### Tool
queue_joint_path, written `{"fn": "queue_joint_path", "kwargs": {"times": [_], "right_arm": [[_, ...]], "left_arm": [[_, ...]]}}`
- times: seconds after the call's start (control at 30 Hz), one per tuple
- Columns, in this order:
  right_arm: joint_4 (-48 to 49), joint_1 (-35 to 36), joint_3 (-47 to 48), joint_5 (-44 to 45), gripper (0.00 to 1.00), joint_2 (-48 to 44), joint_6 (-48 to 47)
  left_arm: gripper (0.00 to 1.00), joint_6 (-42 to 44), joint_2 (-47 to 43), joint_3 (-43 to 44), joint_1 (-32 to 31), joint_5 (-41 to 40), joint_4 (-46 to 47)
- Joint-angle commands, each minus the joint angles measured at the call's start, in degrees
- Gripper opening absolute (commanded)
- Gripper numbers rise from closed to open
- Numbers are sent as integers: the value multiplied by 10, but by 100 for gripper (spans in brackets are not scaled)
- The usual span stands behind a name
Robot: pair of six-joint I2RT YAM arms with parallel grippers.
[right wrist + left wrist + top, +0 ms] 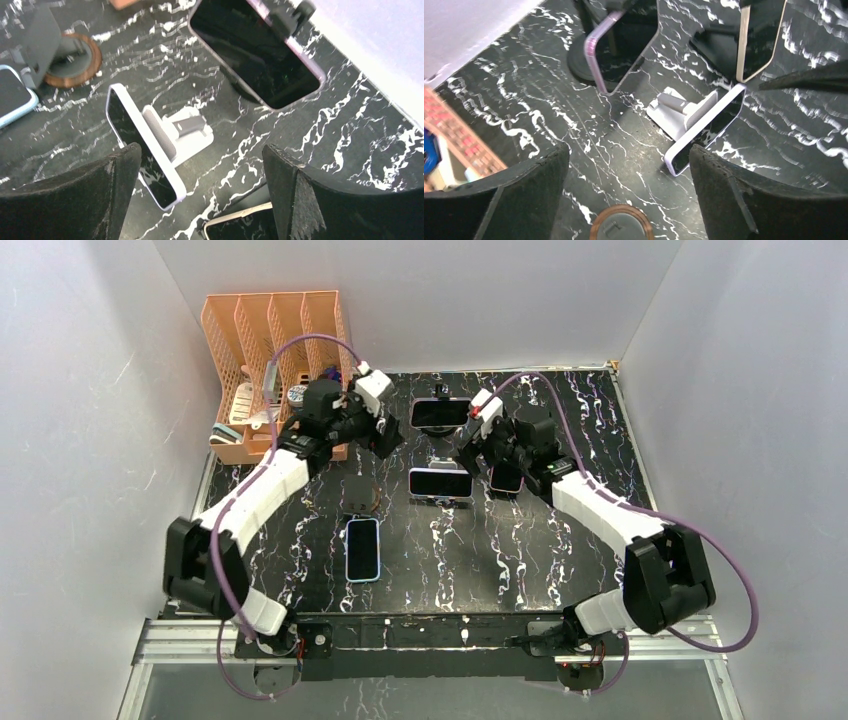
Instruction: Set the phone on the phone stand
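Nearest the arms, a blue phone point(362, 548) lies flat on the black marbled surface point(560, 540), just short of the phone stand point(358, 498). Beyond, a white phone point(440, 482) leans on a white holder point(671, 112). The left tool point(628, 160) and right tool point(200, 155) both hover spread wide, holding nothing. An orange rack point(270, 340) sits far left.

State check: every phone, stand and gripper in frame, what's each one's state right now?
Light-blue-cased phone: flat on table, on no stand.
Grey stand with wood-ringed round base: empty.
White-edged phone: propped on white stand.
Purple-edged phone: held on black round-base stand.
Gold-edged phone: upright, support mostly hidden.
Left gripper: open, empty.
Right gripper: open, empty.
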Motion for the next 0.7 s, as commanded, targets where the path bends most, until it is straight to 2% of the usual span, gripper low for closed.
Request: {"fn": "queue_joint_path", "kwargs": {"times": [0.0,0.1,0.2,0.37,0.5,0.67], "right_arm": [[60,18,20,17,99,-49,54],[47,45,17,39,99,-61,73],[5,103,26,94,99,-62,99],[-149,227,142,238,99,18,190],[-205,259,221,242,99,95,335],[-251,266,301,241,99,172,530]], "left_arm": [[93,-114,-86,-15,-2,-99,-104],[98,-224,-135,-70,-2,-125,-136],[98,-339,-194,-156,-8,-147,-130],[98,-475,-332,-262,-14,-295,-176],[98,-509,-420,-278,-4,-388,-207],[98,-508,-498,-286,40,-430,-224]]}}
